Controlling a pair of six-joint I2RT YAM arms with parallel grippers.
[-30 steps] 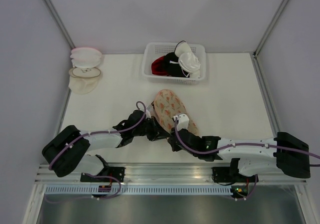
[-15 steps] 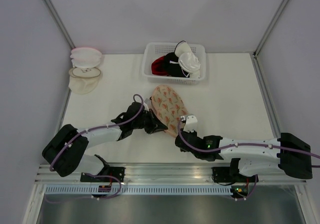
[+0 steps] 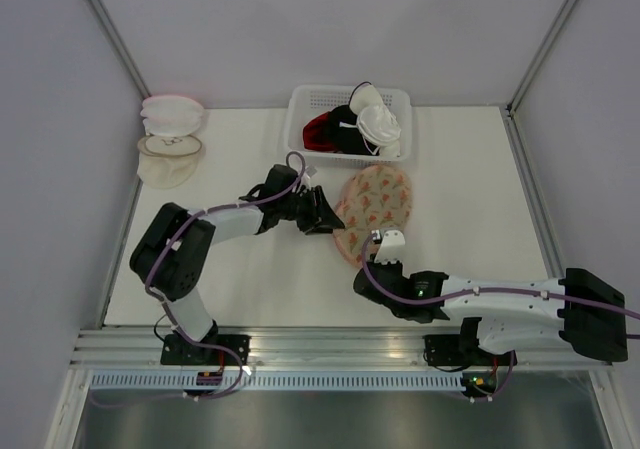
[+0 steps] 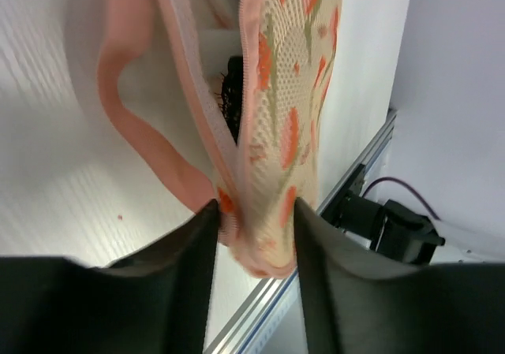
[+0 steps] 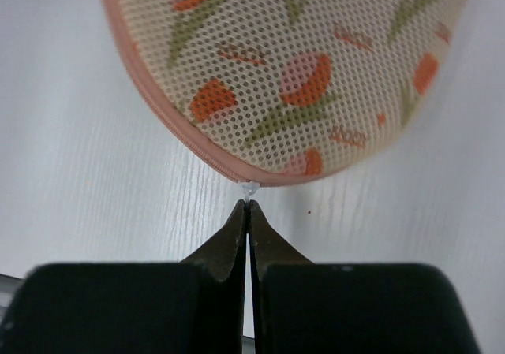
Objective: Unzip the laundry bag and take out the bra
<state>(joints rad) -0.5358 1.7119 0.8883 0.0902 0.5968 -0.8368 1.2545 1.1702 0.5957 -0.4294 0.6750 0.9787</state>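
Unzipping: my left gripper (image 4: 252, 236) is open at the laundry bag's edge, the right gripper (image 5: 249, 214) apparently pinches its zip pull (image 5: 250, 188), to be drawn along next

The flat beige laundry bag (image 5: 300, 70) with orange and green flowers is soft net cloth full of tiny holes, with a smooth pink cloth strip round its edge and a little white zip tab (image 5: 249, 188) that looks like hard plastic. My black left fingers (image 4: 197, 275) and right fingers (image 5: 229, 247) are smooth with a dull shine, like plastic. The white table (image 5: 95, 180) is matt with fine lines like wood grain, and the white basket (image 3: 297, 129) is plastic bars.
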